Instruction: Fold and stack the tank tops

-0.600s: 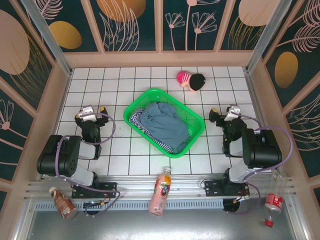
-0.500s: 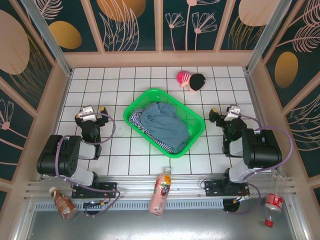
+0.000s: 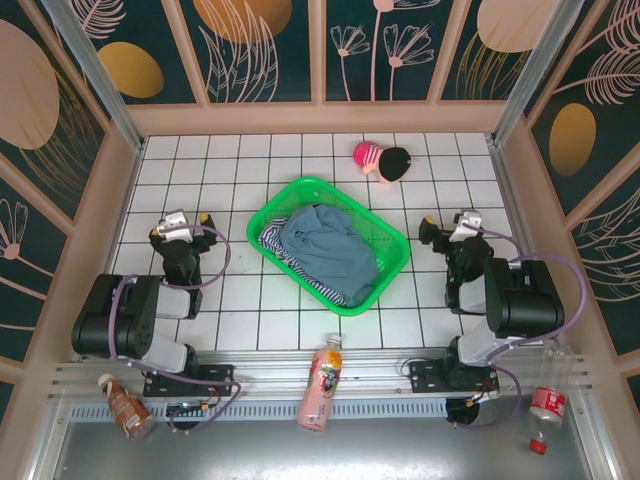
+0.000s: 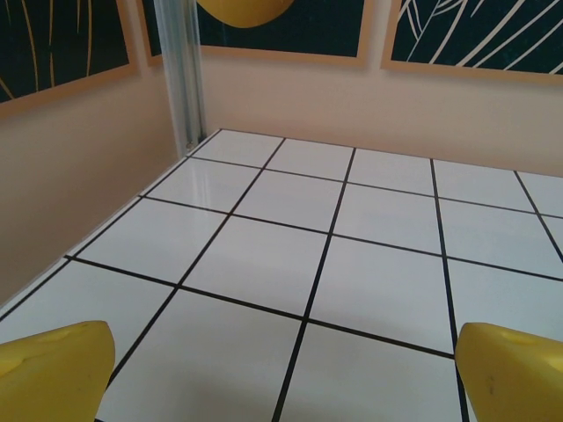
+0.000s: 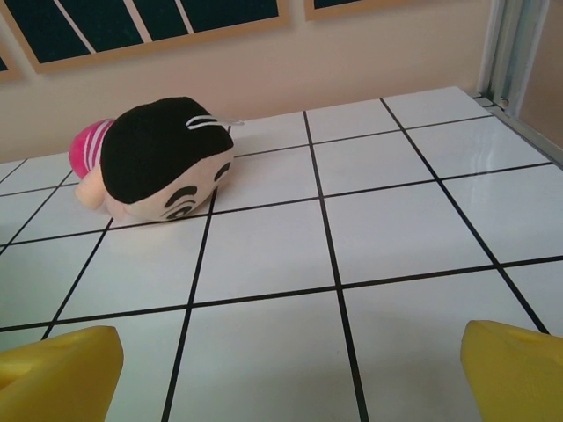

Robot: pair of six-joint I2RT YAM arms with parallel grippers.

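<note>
Seeing left fingers (image 4: 53, 374) spread wide, nothing held, over bare tabletop (image 4: 387, 290) left of green basket (image 3: 360, 210). Same for right fingers (image 5: 57, 374): spread wide, empty, right of basket. Got both tank tops (image 3: 335, 260) heaped unfolded inside basket, blue-grey top (image 3: 325, 240) over striped top (image 3: 272, 240). Also spotting pink-and-black toy (image 5: 158, 167) behind basket.

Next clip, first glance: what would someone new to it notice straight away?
The bright green basket in the middle of the white tiled table, with the blue-grey tank top heaped in it over the striped tank top. Then the pink-and-black toy lying near the far wall, right of centre. The left gripper and right gripper stand open either side of the basket, holding nothing.
</note>
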